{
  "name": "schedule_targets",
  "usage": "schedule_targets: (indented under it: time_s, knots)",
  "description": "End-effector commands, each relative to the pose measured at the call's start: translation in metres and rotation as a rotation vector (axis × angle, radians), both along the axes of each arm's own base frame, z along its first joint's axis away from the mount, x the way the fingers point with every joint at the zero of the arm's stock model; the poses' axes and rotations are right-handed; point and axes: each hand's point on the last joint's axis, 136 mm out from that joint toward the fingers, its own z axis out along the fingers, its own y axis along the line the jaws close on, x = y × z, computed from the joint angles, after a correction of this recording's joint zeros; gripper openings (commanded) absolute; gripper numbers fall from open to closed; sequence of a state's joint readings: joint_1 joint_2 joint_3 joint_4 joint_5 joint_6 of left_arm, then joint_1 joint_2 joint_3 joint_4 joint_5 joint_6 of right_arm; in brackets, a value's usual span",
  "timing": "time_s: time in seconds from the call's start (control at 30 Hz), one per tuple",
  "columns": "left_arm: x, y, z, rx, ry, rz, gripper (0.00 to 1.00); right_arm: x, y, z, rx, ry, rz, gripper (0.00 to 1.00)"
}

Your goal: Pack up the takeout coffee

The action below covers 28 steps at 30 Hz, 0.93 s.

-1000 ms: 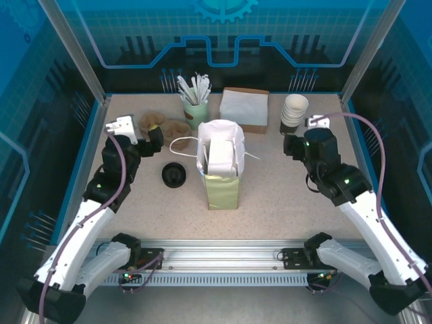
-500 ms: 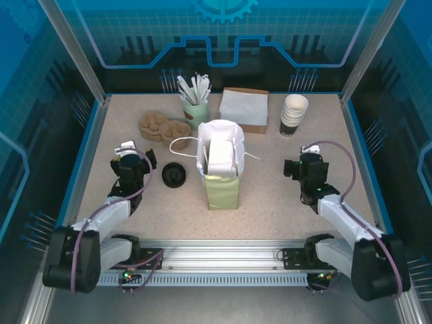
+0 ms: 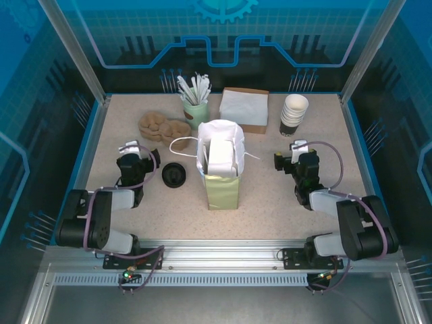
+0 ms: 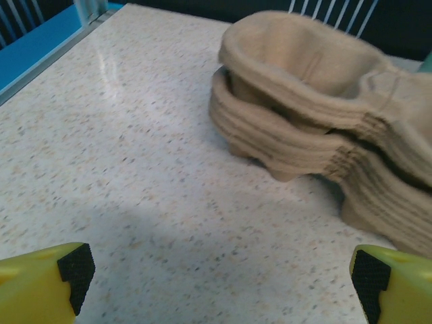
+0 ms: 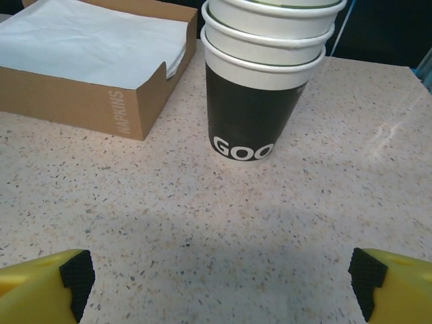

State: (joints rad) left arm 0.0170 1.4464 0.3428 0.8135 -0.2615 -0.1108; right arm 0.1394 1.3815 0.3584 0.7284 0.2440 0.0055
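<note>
- Since the earlier overhead pictures, both arms have folded back toward their bases. The left gripper (image 4: 219,280) has drawn away from the stack of tan moulded-pulp cup carriers (image 4: 324,135). Nothing else on the speckled table (image 3: 270,202) has shifted.
- The tall white paper bag with the olive-green front (image 3: 223,192) stands upright and open at the middle of the table. The left gripper sits well to the left of it and the right gripper (image 5: 219,277) well to the right.
- Both sets of jaws stand wide apart and hold nothing; only bare tabletop lies between the yellow fingertips (image 4: 40,283).
- The right gripper faces the stack of lidless black paper cups with white rims (image 5: 260,88), which stands behind the bag and to its right. The brown cardboard napkin box (image 5: 88,94) is next to that stack.
- Just left of the bag lies a round black plastic lid (image 3: 173,175). It looks flat to us, with no cup under it.
- We cannot tell where the takeout coffee is. If it is in the bag, the bag's walls hide it.
- With both arms tucked away and empty, we judge the packing likely done. What remains is only to confirm that the cup sits upright inside the bag.
</note>
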Motion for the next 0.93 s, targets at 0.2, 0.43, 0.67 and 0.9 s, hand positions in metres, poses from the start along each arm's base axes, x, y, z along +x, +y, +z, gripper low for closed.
schedule_targets:
  time_s: [0.2,0.43,0.67,0.9]
  knots:
    - [0.015,-0.017,0.001,0.052,-0.037,-0.079,0.99,0.021,0.002,-0.01,0.058,0.024,0.094,1.0]
    - [0.017,-0.019,0.001,0.066,-0.041,-0.084,0.99,0.021,0.002,-0.01,0.057,0.029,0.091,1.0]
    - [0.017,-0.019,0.001,0.067,-0.041,-0.085,0.99,0.021,0.002,-0.011,0.057,0.029,0.092,1.0]
    - [0.017,-0.019,0.001,0.066,-0.039,-0.087,0.99,0.021,0.002,-0.011,0.057,0.03,0.093,1.0]
